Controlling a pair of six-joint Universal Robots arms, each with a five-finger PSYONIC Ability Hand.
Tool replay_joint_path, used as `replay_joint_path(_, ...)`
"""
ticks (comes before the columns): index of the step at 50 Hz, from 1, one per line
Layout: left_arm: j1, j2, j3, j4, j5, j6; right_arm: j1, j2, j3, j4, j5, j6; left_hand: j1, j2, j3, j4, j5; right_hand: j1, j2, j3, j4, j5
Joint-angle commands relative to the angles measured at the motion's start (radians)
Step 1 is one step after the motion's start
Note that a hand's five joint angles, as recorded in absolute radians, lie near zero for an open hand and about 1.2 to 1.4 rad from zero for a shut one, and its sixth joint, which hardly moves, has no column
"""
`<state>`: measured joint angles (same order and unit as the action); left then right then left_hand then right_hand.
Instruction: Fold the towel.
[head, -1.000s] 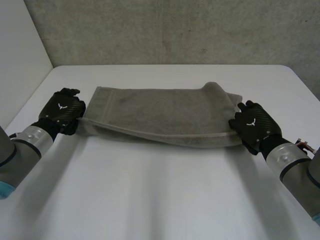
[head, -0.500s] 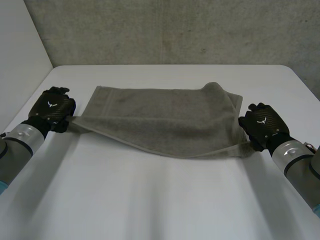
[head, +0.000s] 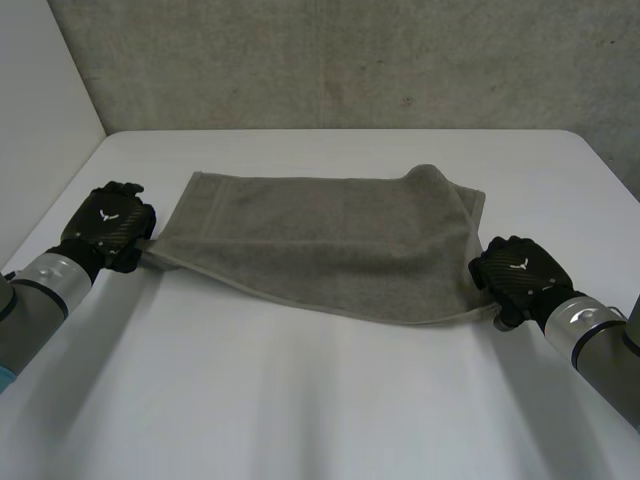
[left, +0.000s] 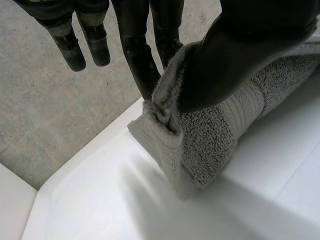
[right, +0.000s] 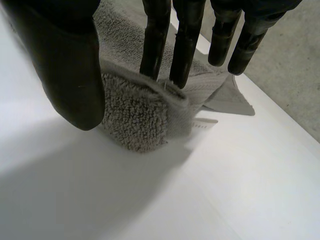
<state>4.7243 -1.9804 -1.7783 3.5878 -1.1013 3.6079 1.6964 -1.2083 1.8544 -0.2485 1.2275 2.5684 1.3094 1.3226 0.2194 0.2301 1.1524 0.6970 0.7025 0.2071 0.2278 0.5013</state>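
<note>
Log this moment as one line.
left hand: pinches near left corner | right hand: pinches near right corner | towel: near edge stretched between hands

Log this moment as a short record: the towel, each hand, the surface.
towel: grey, stretched sideways between the two hands; far right corner bunched up
left hand: at the towel's near left corner, which is pinched between thumb and fingers
right hand: at the towel's near right corner, which is pinched between thumb and fingers
table: white; the far part of the towel rests on it, and the held corners are raised slightly
</note>
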Motion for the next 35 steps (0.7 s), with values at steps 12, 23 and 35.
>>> replay_joint_path(12,0.003,0.081,-0.015,-0.095,0.008,0.000,-0.073,-0.099,-0.011,0.061,-0.029,-0.119,0.087,0.074,-0.045,-0.056,0.069,0.699,0.694,-0.033,-0.053,0.720)
replay_joint_path(23,0.000,0.345,-0.024,-0.262,0.009,-0.069,-0.152,-0.396,-0.103,0.219,-0.097,-0.065,0.087,0.074,-0.045,-0.056,0.069,0.699,0.694,-0.033,-0.053,0.720)
replay_joint_path(35,0.003,0.509,-0.032,-0.346,0.006,-0.213,-0.155,-0.485,-0.146,0.314,-0.123,-0.051,0.087,0.074,-0.045,-0.056,0.069,0.699,0.694,-0.033,-0.053,0.720)
